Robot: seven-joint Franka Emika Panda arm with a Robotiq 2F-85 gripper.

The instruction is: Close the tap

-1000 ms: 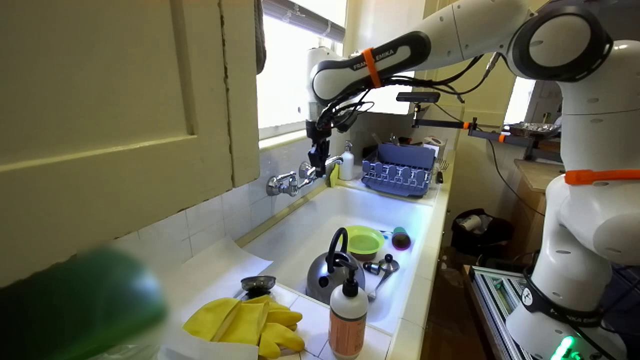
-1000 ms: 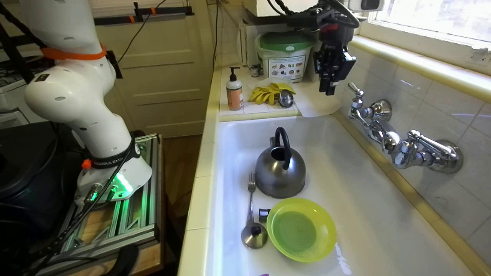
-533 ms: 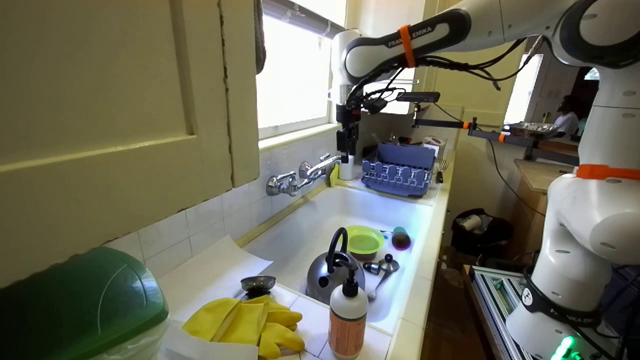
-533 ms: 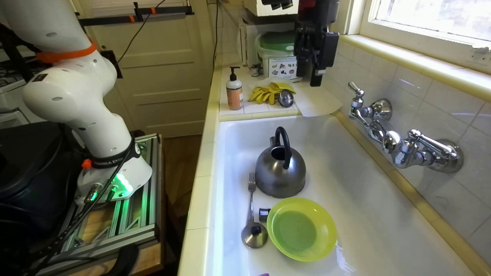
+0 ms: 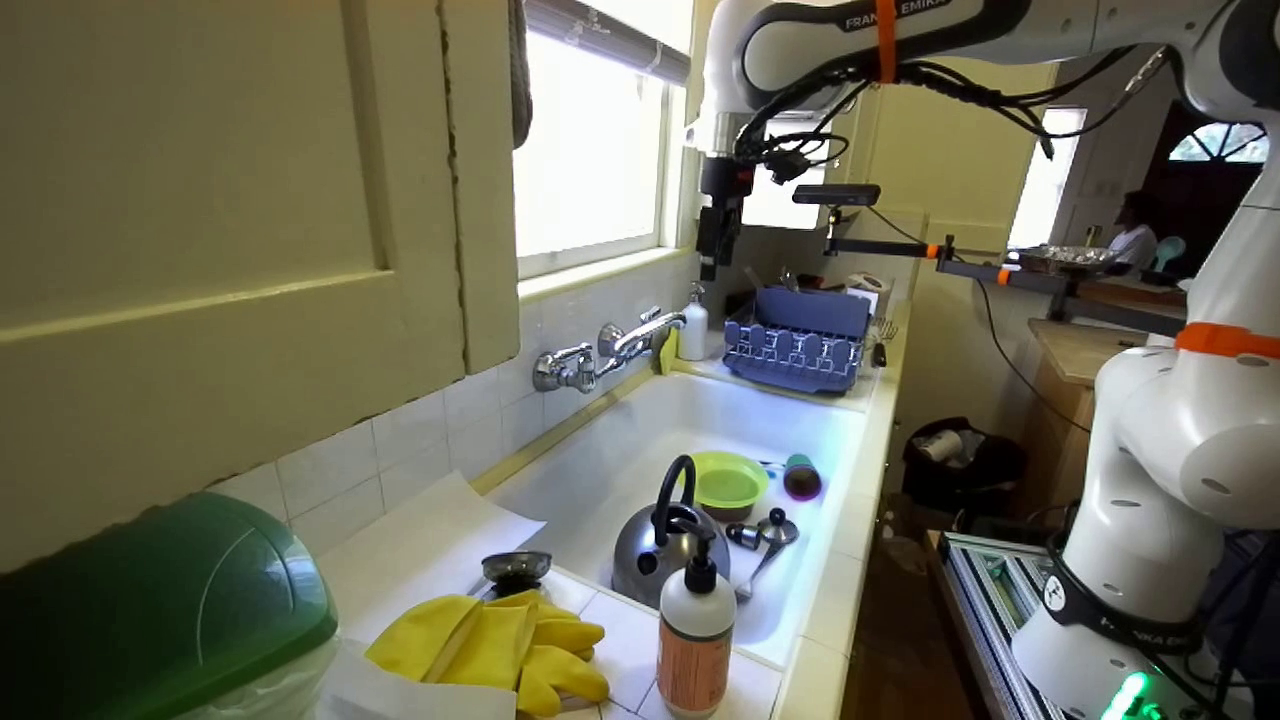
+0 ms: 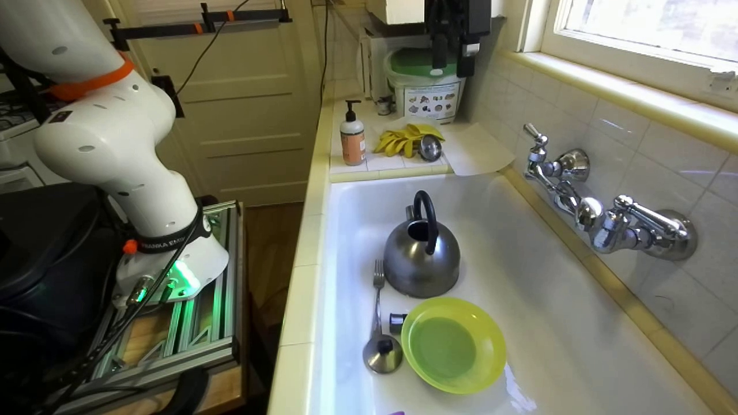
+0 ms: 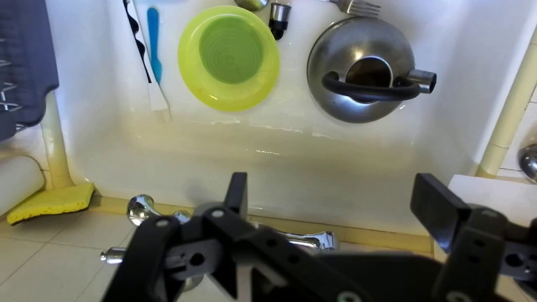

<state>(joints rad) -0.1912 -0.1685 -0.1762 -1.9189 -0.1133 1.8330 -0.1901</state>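
A shiny chrome tap [image 6: 588, 213] with two handles [image 6: 653, 219] juts from the wall [image 6: 663, 132] above the long wall-side edge of the sink [image 6: 305, 239]; one white sink [image 6: 553, 323] below holds one kettle [image 6: 421, 268], one green bowl [image 6: 452, 346] and one fork [image 6: 378, 276]; the end effector [image 7: 330, 193], jaws spread wide and gripping nothing, hangs apart from the tap

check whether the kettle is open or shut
Open: in the wrist view the kettle shows a dark, uncovered mouth beneath its handle.
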